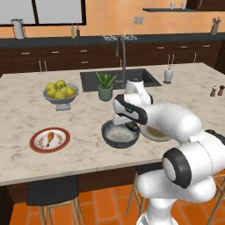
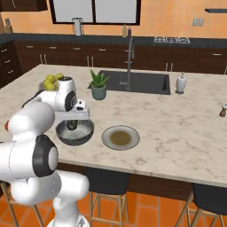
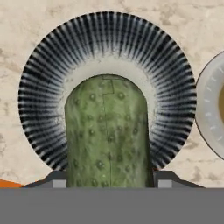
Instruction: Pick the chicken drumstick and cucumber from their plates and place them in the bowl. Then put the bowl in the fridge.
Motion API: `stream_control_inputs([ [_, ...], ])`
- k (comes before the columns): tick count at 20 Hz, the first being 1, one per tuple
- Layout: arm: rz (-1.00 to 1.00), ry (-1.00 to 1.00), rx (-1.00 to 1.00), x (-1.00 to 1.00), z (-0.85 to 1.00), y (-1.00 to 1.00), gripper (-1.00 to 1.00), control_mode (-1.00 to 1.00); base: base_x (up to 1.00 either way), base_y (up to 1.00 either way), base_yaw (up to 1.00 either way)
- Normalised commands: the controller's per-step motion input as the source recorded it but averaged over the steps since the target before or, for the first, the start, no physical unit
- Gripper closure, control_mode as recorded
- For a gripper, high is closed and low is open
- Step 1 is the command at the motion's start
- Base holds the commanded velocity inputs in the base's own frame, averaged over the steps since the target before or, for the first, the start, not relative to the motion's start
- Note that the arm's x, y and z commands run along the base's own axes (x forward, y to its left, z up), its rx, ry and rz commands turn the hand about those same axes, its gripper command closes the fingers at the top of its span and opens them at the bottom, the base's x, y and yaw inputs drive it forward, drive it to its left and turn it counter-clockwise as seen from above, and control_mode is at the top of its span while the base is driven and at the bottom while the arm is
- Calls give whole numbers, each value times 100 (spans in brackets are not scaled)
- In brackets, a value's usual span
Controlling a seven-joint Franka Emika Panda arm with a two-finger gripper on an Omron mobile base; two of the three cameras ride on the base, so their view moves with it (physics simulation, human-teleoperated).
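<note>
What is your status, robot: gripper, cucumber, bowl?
Gripper shut on cucumber, above bowl. Drumstick on red-rimmed plate. Nothing in the way.

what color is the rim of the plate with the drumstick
Red rim, clearest in the left base view.

Dk-green bumpy cucumber [image 3: 107, 131], dk-grey ribbed bowl [image 3: 52, 65] w/ pale speckled inside, red-rimmed white plate [image 1: 37, 135].

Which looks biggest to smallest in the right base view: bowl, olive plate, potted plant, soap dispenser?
1-2. bowl and olive plate: look about alike in width; the arm hides part of the bowl, so no ranking.
3. potted plant.
4. soap dispenser, though it stands farther off.
</note>
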Motion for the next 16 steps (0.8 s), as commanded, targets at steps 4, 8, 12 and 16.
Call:
stream_control_inputs([
  [4, 0, 3, 0, 35, -46, 15, 100, -100, 0, 0, 0],
  [8, 0, 3, 0, 11, -56, 0, 100, -100, 0, 0, 0],
  [12, 0, 3, 0, 21, -48, 1, 100, -100, 0, 0, 0],
  [16, 0, 5, 0, 22, -50, 12, -100, -100, 0, 0, 0],
])
